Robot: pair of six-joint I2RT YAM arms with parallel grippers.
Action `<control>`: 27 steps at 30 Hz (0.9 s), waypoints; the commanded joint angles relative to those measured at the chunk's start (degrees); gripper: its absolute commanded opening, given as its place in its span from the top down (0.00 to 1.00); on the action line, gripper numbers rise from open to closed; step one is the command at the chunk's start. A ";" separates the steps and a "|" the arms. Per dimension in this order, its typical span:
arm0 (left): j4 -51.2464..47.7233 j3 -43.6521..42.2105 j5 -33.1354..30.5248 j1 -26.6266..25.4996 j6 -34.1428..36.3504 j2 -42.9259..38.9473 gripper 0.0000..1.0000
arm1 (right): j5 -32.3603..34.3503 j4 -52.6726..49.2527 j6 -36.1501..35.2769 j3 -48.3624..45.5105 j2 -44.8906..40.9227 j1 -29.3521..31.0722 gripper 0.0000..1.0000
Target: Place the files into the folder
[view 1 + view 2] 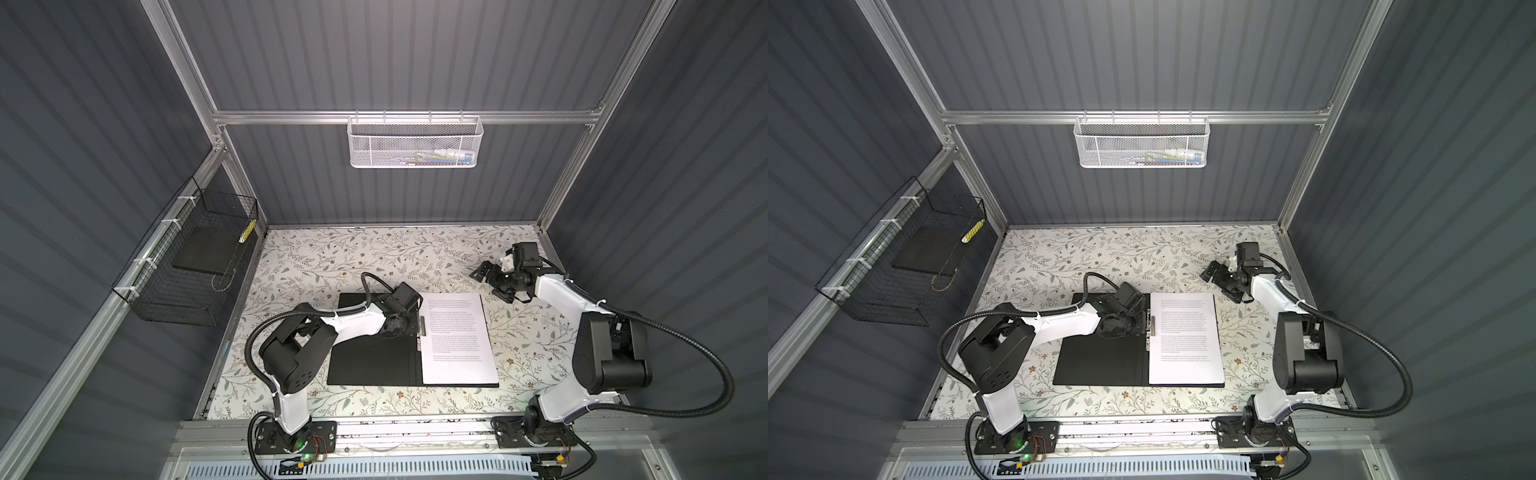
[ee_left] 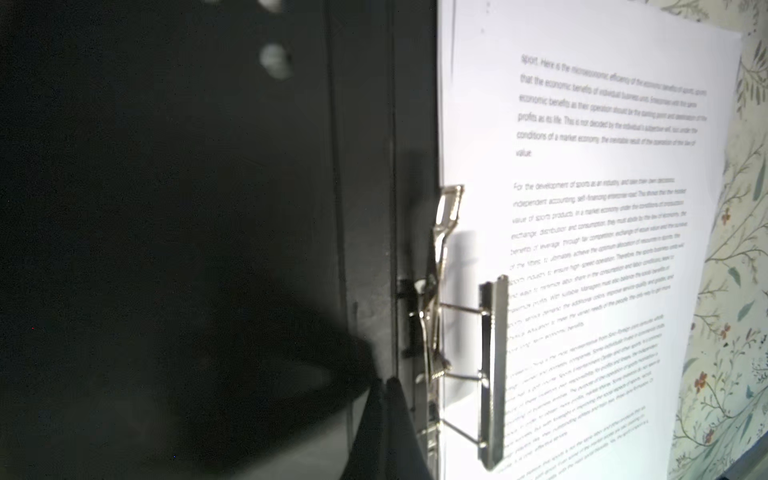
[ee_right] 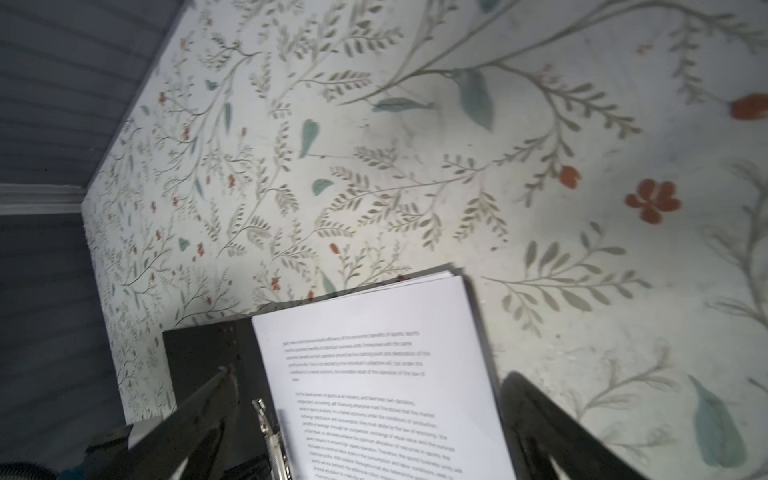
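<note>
I see the folder [image 1: 374, 357] lying open and flat on the floral counter [image 1: 332, 257], black inside facing up, in both top views. The files [image 1: 453, 336] sit as a squared stack on its right half, text side up, and the top sheet's print is legible from the left wrist camera [image 2: 602, 249]. A metal clamp [image 2: 492, 374] stands at the spine, its bar over the left margin of the stack (it casts a shadow on the paper, so it looks lifted off).

My left end effector [image 1: 412, 328] is fully closed with nothing between its fingers [image 2: 395, 415], which are just beside the clamp's lever. I cannot tell whether they touch it. The right end effector [image 1: 492, 284] is spread wide and empty, above the bare counter past the folder's far right corner.
</note>
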 commanded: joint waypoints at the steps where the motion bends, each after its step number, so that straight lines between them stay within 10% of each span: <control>1: -4.27 -2.33 -0.43 3.77 2.96 -5.35 0.96 | -3.44 -2.12 -3.40 1.57 -0.55 4.78 0.01; 14: -6.94 -11.87 5.75 17.34 9.92 -13.91 0.66 | -11.57 1.36 -8.22 9.17 10.53 21.84 0.01; 27: -8.59 -18.81 2.92 19.14 12.10 -13.79 0.54 | -14.66 4.11 -6.90 12.83 21.10 26.36 0.01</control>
